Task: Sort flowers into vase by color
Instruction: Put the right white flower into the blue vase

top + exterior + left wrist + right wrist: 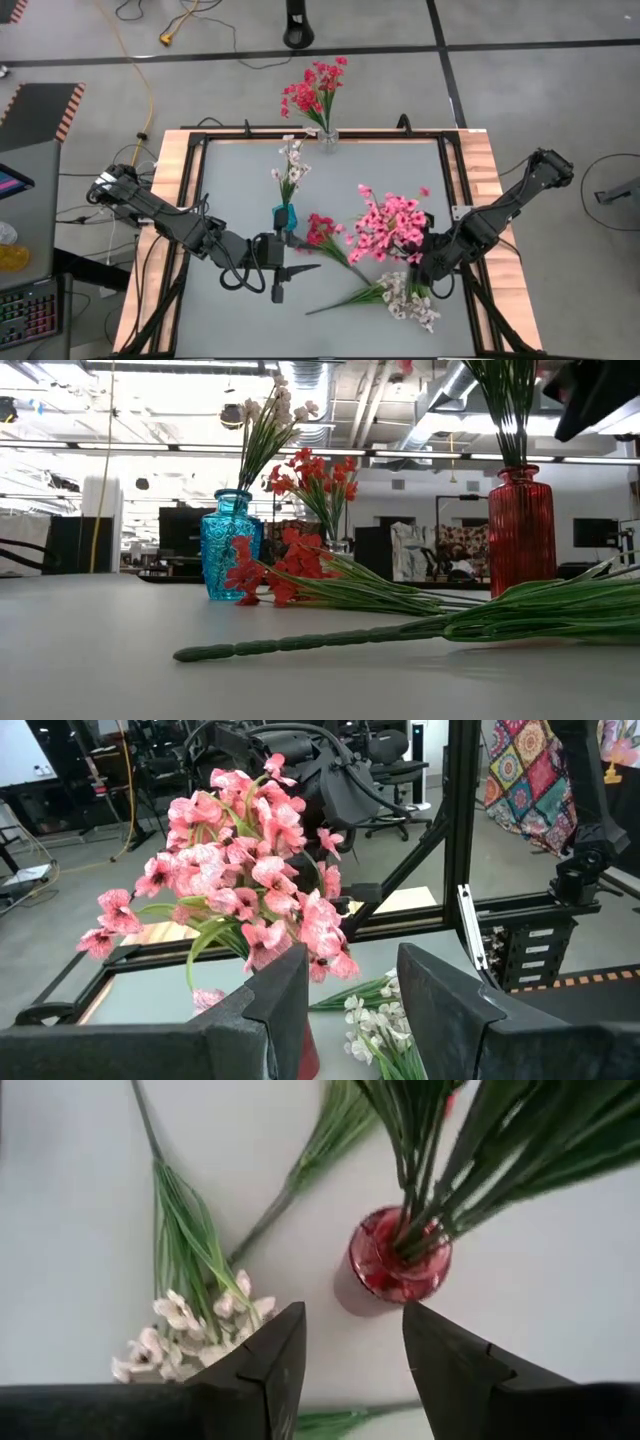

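A red vase [400, 1265] holds pink flowers [388, 225] at the table's right-middle. A blue vase [285, 215] holds a white sprig [291, 165]. A clear vase [328, 135] at the far edge holds red flowers [315, 90]. One red sprig [322, 230] and a bunch of white sprigs [412, 300] lie flat on the table. My left gripper [350, 990] is open, high over the table near the blue vase, facing the pink flowers [250, 870]. My right gripper [355, 1350] is open and points down, above the table between the red vase and the white sprigs [190, 1330].
The lying red sprig's stem [300, 645] runs toward the near-right, crossing close to the white sprigs' stems. A black frame [200, 140] and wooden border surround the grey tabletop. Bare grey surface lies at the far left and near left of the table [230, 180].
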You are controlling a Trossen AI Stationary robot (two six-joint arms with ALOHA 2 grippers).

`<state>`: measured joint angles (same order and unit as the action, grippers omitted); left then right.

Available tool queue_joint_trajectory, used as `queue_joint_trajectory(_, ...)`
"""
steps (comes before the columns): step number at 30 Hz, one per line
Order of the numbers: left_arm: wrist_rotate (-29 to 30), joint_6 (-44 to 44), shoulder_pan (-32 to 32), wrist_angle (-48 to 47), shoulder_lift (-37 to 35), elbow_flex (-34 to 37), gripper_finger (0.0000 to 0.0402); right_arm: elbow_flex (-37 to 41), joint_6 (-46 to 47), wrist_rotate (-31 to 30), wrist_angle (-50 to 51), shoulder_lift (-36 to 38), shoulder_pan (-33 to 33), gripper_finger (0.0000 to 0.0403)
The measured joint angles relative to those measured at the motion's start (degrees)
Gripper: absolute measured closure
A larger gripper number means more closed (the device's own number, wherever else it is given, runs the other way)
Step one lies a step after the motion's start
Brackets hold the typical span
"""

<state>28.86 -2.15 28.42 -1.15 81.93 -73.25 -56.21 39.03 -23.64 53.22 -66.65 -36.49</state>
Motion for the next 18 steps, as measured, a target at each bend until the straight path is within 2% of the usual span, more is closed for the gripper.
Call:
queue_joint_trajectory(7,0.0,0.0,0.0,0.0,0.0,0.0,0.0258,-5.1,4.1,2.9,9.2,0.0,0.2,0.0221)
queue_joint_trajectory(18,0.0,0.0,0.0,-0.5,0.0,0.0,0.0258,-9.8,4.5,7.0,20.6,1.1,0.0,0.024)
